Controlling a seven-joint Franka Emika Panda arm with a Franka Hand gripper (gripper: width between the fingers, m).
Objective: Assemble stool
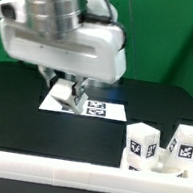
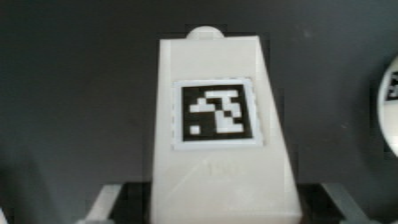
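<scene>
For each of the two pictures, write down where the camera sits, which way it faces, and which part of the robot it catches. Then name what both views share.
Exterior view: off the arm, behind the white rail, facing across the black table toward the marker board; the arm's lower end and gripper show.
Wrist view: on the wrist, facing along the gripper at the held leg; of the robot only the fingers show.
Shared: the gripper and the held leg.
</scene>
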